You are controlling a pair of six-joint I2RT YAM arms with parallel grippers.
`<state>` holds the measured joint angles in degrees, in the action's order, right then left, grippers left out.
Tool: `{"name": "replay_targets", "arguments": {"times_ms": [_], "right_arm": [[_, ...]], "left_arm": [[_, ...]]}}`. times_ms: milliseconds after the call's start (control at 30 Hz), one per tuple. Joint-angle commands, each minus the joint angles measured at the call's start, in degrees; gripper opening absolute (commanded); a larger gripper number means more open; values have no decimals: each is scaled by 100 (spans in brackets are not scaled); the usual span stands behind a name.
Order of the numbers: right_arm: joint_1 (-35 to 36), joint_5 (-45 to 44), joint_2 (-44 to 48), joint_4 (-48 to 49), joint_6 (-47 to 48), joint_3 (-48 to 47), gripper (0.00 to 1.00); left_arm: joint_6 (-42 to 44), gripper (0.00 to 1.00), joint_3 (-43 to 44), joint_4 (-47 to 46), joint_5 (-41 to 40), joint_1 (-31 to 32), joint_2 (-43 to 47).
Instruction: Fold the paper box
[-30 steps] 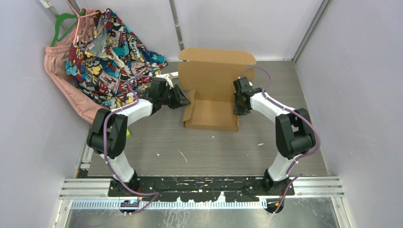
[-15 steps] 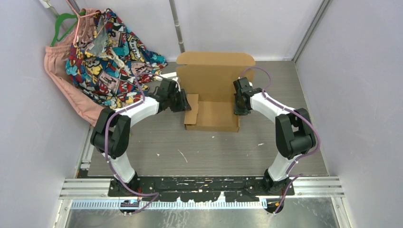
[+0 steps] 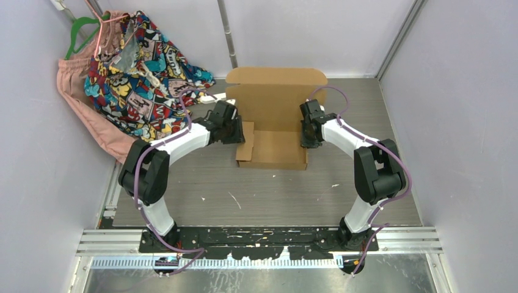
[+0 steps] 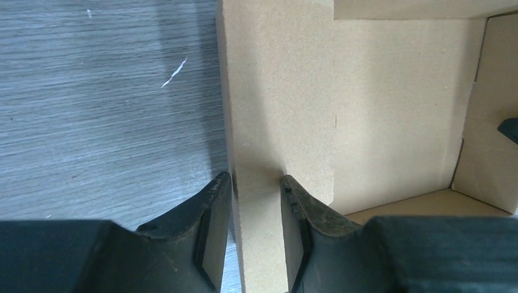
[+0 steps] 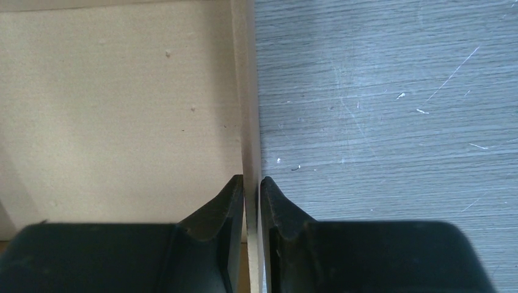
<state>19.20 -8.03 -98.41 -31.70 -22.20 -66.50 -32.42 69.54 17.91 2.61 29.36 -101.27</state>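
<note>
The left gripper (image 4: 253,231) is partly open over the left side wall of the box (image 3: 275,104), with one finger outside it and one above the folded-in flap. The right gripper (image 5: 251,201) is clamping the thin right wall between its fingers. The box is sitting half-formed on the table (image 3: 256,189), toward the far middle between both arms. Its back panel is standing upright and its floor is lying flat. Clothes (image 3: 131,79) are lying heaped at the far left corner.

- left arm (image 3: 183,140) elbow bent, reaching to 1 o'clock; left gripper (image 4: 255,180) fingers partly open at paper box (image 3: 275,104) wall
- right arm (image 3: 348,137) reaching to 11 o'clock; right gripper (image 5: 251,180) fingers pinching opposite wall
</note>
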Motion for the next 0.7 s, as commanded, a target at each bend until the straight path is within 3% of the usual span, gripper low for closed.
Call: {"name": "replay_targets", "arguments": {"times_ms": [0,667], "right_arm": [[38,-47,2,172,-16,64,22],[48,-5,23,349,-82,273,22]], "left_arm": [[239,36,229,450,-798,165,-103],[334,30,321,648,-2176,743,-427]]}}
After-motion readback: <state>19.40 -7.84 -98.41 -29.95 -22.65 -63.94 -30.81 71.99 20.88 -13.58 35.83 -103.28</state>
